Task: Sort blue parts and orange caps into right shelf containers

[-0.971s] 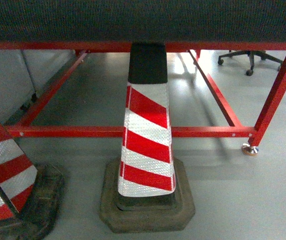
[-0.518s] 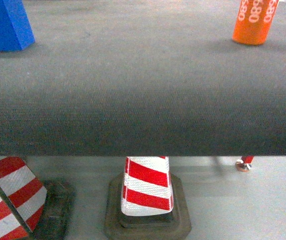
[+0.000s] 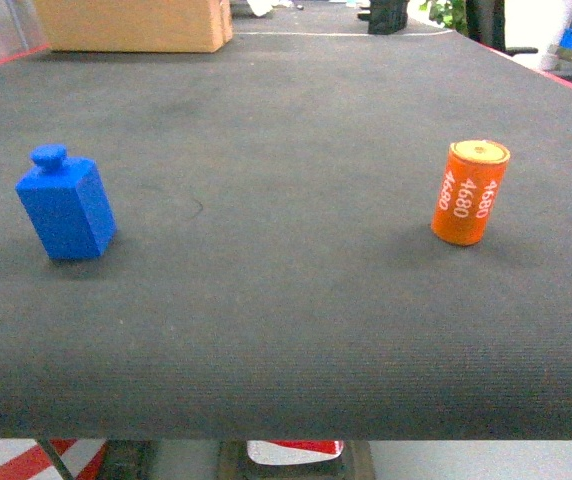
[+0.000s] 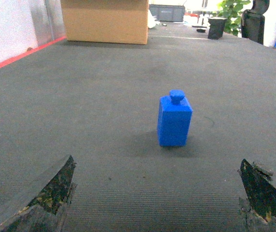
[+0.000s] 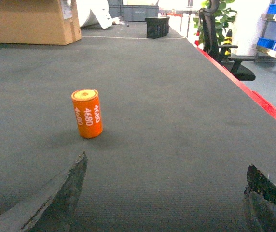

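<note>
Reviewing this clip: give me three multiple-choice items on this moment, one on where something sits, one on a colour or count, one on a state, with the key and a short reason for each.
1. In the head view, where does the blue part stand relative to the orange cap?
A. Left of it
B. Right of it
C. Stacked on it

2. How many orange caps stand on the dark table mat?
A. None
B. One
C. Three

3. How does the left gripper stand toward the blue part?
A. Shut on it
B. Open, short of it, not touching
C. Open, with the part lifted between its fingers

Key: 1 A, the blue part is at the mat's left, the cap at its right, well apart. 2 B, only one cap shows in the head and right wrist views. 3 B, the left wrist view shows both fingertips spread wide at the frame's lower corners, with the part upright on the mat beyond them.
</note>
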{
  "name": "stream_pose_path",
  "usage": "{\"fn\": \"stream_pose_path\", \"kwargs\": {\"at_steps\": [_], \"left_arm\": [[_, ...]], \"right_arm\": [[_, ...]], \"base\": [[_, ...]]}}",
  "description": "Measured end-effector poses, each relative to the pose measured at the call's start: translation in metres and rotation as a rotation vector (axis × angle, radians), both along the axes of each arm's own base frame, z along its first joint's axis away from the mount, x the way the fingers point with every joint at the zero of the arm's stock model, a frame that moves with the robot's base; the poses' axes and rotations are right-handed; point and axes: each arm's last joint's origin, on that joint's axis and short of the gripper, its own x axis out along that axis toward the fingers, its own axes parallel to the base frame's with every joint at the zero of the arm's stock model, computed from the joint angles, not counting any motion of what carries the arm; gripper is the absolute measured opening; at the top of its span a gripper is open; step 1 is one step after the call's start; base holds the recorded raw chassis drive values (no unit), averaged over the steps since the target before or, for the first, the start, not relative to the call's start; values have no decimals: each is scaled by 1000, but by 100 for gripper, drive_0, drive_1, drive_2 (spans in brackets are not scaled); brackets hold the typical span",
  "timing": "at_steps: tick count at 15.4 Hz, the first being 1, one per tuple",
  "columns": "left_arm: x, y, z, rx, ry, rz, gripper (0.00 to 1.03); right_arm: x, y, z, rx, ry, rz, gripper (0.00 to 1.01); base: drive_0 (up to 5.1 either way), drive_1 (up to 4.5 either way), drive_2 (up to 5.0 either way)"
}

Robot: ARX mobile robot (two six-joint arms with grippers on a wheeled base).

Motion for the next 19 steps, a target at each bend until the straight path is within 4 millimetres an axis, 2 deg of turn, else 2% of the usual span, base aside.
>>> {"fn": "stream_pose_path", "kwargs": {"at_steps": [19], "left_arm": [[0,0,0,0,0,-1,98]], "right_arm": [[0,0,0,0,-1,0,98]], "base": [[0,0,0]]}}
